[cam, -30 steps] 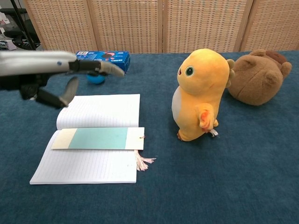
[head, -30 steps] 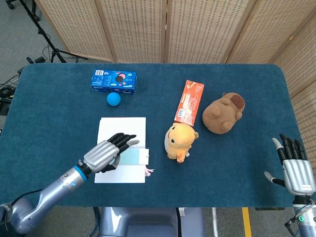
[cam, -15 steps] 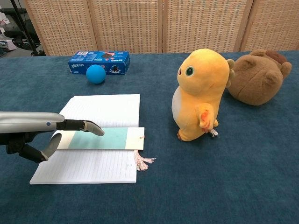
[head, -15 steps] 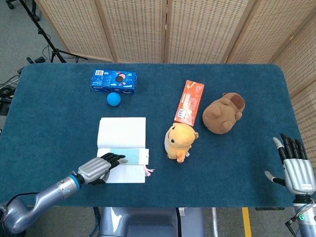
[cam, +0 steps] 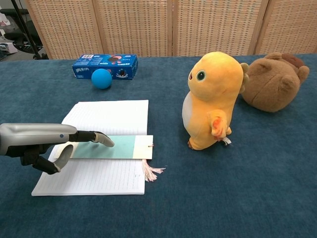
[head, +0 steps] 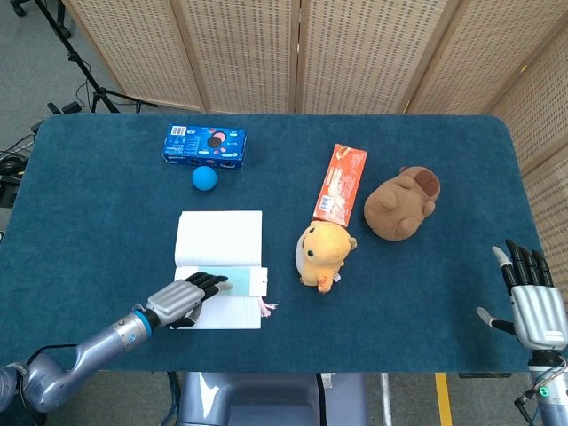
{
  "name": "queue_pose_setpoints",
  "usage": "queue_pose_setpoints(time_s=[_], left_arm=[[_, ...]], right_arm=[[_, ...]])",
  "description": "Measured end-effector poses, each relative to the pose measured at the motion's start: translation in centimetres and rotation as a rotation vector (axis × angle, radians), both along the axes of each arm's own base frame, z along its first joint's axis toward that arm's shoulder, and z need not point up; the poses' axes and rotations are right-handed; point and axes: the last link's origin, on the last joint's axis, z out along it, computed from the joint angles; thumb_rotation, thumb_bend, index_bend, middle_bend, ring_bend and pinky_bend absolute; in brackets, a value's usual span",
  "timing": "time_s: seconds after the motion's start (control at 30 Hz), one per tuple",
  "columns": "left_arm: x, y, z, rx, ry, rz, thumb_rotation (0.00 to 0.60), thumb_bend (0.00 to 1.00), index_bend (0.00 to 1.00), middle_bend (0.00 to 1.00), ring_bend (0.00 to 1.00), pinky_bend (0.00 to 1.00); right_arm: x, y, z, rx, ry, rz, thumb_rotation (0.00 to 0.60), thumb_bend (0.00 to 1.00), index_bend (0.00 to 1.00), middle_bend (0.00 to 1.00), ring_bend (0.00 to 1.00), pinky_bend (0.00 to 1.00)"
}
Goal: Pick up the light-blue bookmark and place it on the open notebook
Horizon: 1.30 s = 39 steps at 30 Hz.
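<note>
Wicker screens back a blue-clothed table (head: 426,302). At its near side lies the open notebook (head: 220,238), the light-blue bookmark (cam: 116,147) flat across its middle fold, tassel hanging off the right edge. The left hand (head: 182,300) hovers over the notebook's near-left page, fingers (cam: 96,137) stretched out together above the bookmark's left end, holding nothing. Right of the notebook stands a yellow plush (cam: 212,99), with a brown plush (cam: 272,82) beyond it. Behind the notebook sit a blue ball (head: 204,177) and cookie box (head: 204,146). Far right of the notebook, the right hand (head: 531,302) hovers open, fingers spread.
</note>
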Motion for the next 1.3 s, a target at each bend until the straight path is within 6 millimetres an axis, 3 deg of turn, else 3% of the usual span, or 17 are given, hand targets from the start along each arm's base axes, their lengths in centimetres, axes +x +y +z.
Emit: queue_pose_setpoints(time_s=[0.43,1.3], left_arm=[[-0.62,-0.02,-0.65,0.004,0.055,0.026,0.6,1.0,0.0,0.0,0.0,0.0],[-0.29,-0.11,0.02,0.02,0.076,0.057,0.6,1.0,0.0,0.0,0.0,0.0]], right_arm=[[0.05,0.06,0.04,0.004,-0.009,0.004,0.6,0.0,0.0,0.0,0.0,0.0],[0.03,0.11,0.24,0.0,-0.015,0.004,0.6,0.0,0.0,0.0,0.0,0.0]])
